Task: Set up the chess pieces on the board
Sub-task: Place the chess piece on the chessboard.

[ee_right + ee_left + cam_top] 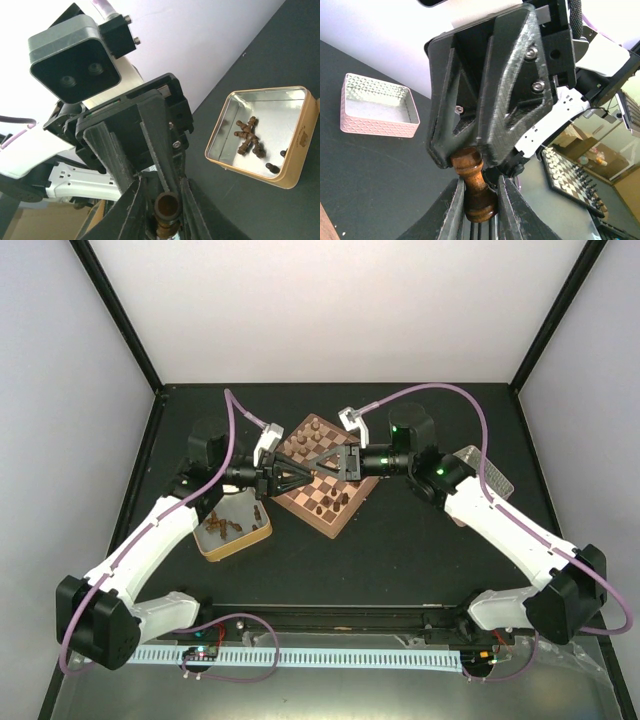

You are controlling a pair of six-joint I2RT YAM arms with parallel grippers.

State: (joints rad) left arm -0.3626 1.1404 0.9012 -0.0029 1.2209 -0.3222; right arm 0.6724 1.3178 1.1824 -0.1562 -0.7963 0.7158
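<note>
1 dark turned-wood chess piece [479, 197], glossy, collared top, clamped at its base in left claw [481, 184], held off the table [400, 560] over 1 checkered wooden board [333, 528]. Right claw [160, 181] straddles its top end; gripping or not, can't tell. 1 shiny tin tray [272, 107], gold rim, w/ approx 8 more dark pieces [247, 135]. 1 pink lattice-textured rect. tray [377, 127].

Around me: pale wall panels [340, 310] on three sides, black corner posts [118, 315], matte black tabletop [400, 560]. Light bright, even, soft.
</note>
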